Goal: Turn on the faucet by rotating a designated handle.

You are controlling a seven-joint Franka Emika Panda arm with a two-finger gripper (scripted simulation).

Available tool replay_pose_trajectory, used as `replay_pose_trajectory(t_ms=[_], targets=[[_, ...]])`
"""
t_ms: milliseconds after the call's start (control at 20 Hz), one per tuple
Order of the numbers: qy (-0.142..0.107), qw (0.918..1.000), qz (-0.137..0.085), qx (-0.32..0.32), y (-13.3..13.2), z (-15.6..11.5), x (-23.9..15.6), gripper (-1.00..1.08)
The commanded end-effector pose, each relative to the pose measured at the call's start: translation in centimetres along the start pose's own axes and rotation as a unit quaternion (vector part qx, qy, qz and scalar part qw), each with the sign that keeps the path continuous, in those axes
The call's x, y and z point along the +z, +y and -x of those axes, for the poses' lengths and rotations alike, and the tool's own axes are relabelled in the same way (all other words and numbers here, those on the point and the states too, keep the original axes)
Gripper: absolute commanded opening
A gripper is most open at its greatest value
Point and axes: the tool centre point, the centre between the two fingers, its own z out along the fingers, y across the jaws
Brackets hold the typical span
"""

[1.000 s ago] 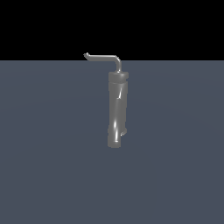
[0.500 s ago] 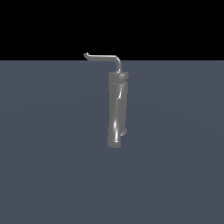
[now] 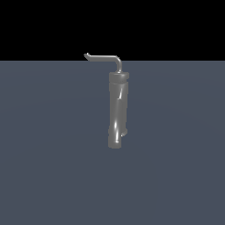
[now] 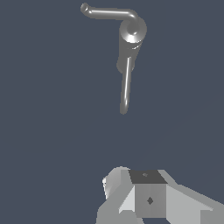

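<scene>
On the flat grey surface (image 3: 48, 176): one faucet (image 3: 117, 110), glossy grey, upright, slightly bent tube with darker cap. Handle (image 3: 105, 58): thin L-bent rod rising from the cap, hooked tip toward the exterior view's left. Gripper (image 4: 146, 199): seen only in the wrist view, well apart from the handle, touching nothing; jaw state cannot be told.

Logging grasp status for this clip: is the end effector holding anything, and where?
Nothing is held. The end effector is well clear of the faucet and its handle.
</scene>
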Motion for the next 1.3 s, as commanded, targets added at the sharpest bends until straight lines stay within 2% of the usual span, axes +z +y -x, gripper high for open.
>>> replay_pose_trajectory(t_ms=[0,350,650,950,1250], targets=[[0.0,0.9999,-0.002,0.012,-0.1,-0.5,0.1,-1.0],[-0.001,0.9977,-0.012,0.066,-0.4,-2.8,0.3,-1.0],[-0.003,0.9906,-0.021,0.135,-0.7,-5.6,0.9,-1.0],[-0.006,0.9777,-0.028,0.208,-1.2,-8.6,1.8,-1.0],[-0.009,0.9591,-0.032,0.281,-1.6,-11.5,2.9,-1.0]])
